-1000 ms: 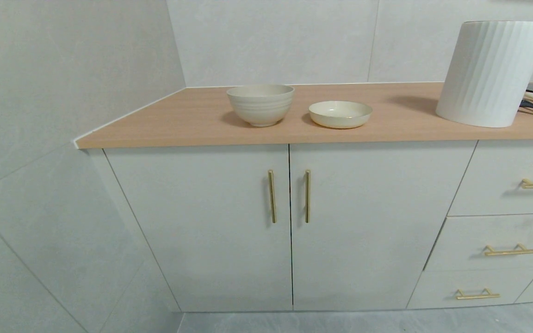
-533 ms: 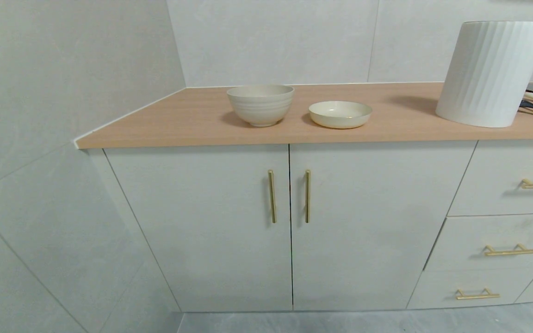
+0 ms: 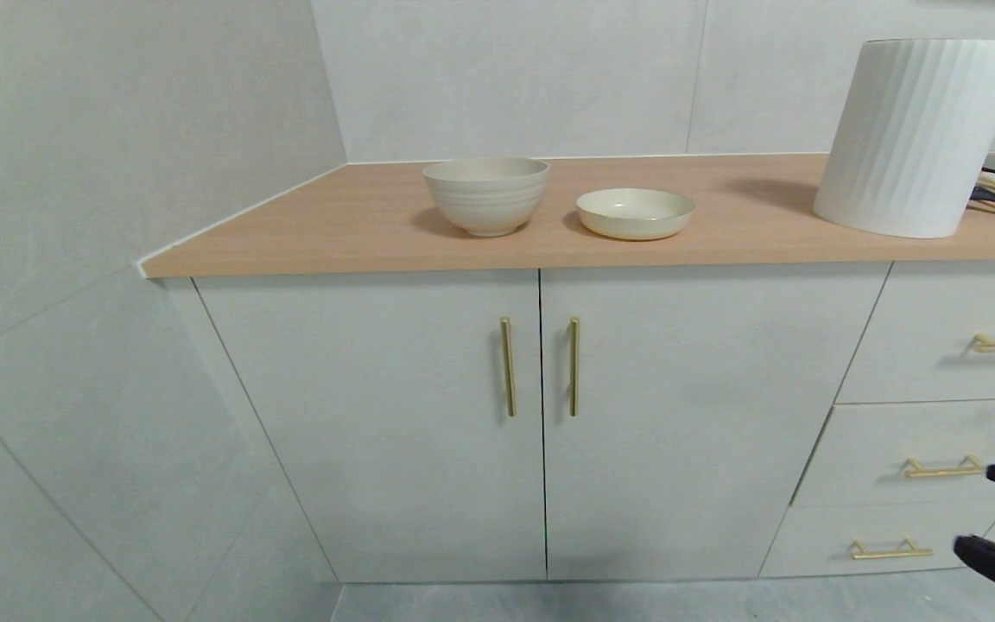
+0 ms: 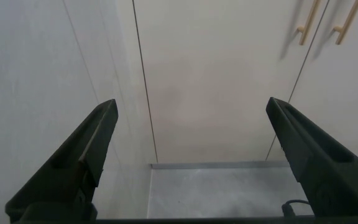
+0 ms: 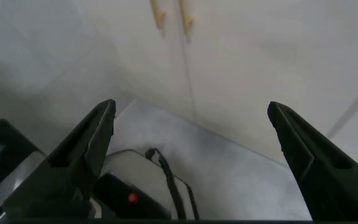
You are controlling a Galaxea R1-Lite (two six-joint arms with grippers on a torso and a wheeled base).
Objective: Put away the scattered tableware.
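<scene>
Evidently an opening step: left gripper [image 4: 191, 107] low, fingers spread, empty. Bowl [image 3: 486, 194] and, right of it, shallow dish [image 3: 635, 212] sit on the counter [image 3: 333, 233] — above closed cabinet doors [image 3: 377, 432]. Right gripper [image 3: 974, 508], low right, likewise spread; next, likely, reach up for a cabinet door handle.

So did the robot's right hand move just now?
Yes. The right hand has come in from the lower right edge, and its tips are now beside the middle drawer handle.
</scene>
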